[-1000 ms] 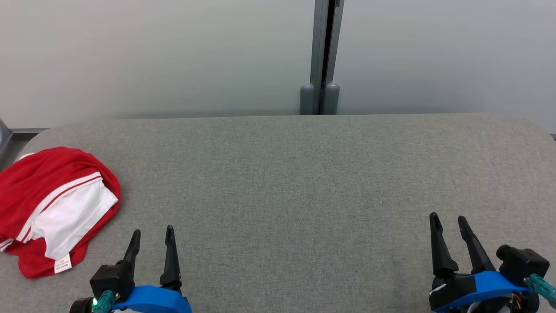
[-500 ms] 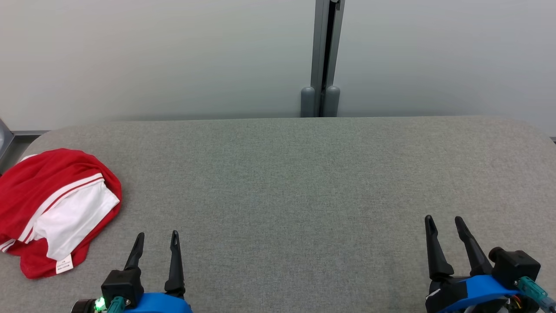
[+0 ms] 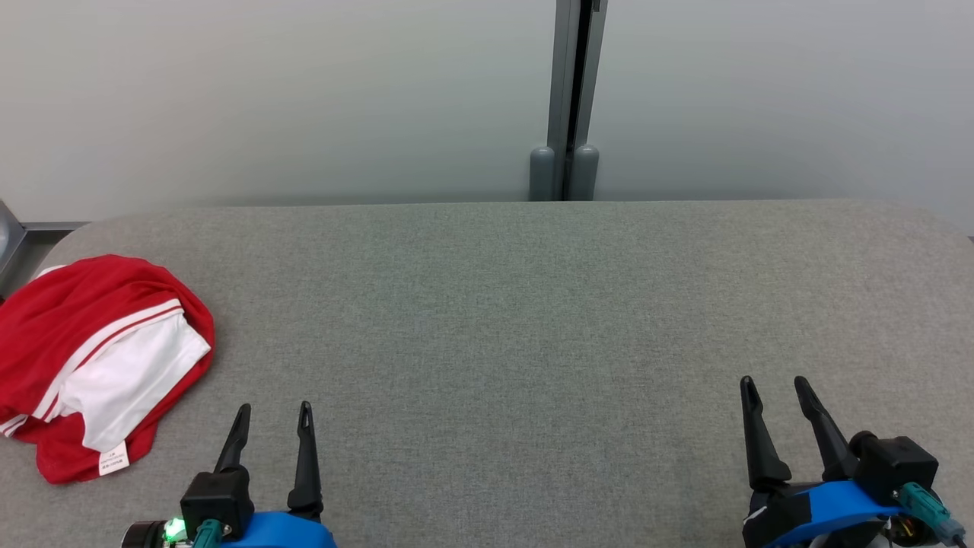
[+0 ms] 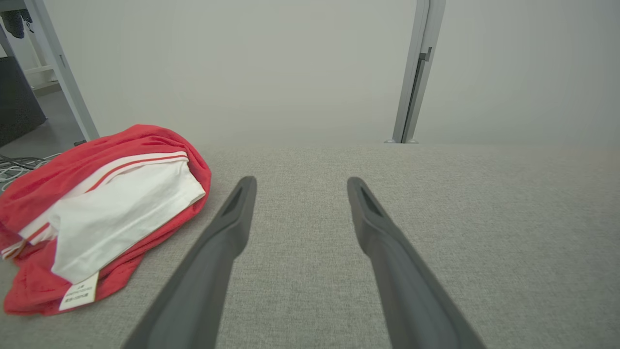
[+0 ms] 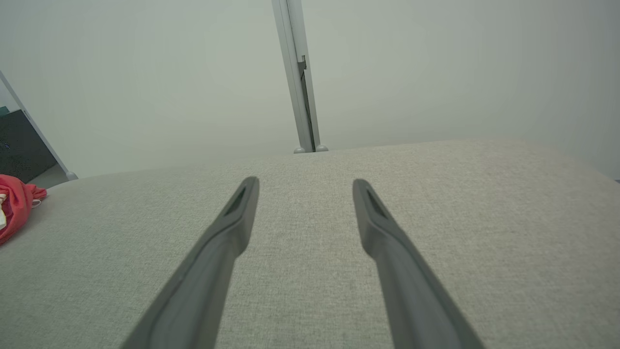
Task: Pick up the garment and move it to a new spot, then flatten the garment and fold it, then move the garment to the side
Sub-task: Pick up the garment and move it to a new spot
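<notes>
At the left end of the table [image 3: 533,304], the garment [image 3: 99,365] is seen crumpled, judged soft, light and limp; a raised fold is best pinched. The left pincer [image 3: 274,407] and right pincer [image 3: 774,380] are held wide open, empty.

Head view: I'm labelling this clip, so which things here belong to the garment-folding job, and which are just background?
Belongs to the job:
- red and white garment, bunched at the table's left end
- grey table, the work surface
- left gripper and right gripper, both open and empty

Just there:
- grey post behind the table
- pale wall
</notes>
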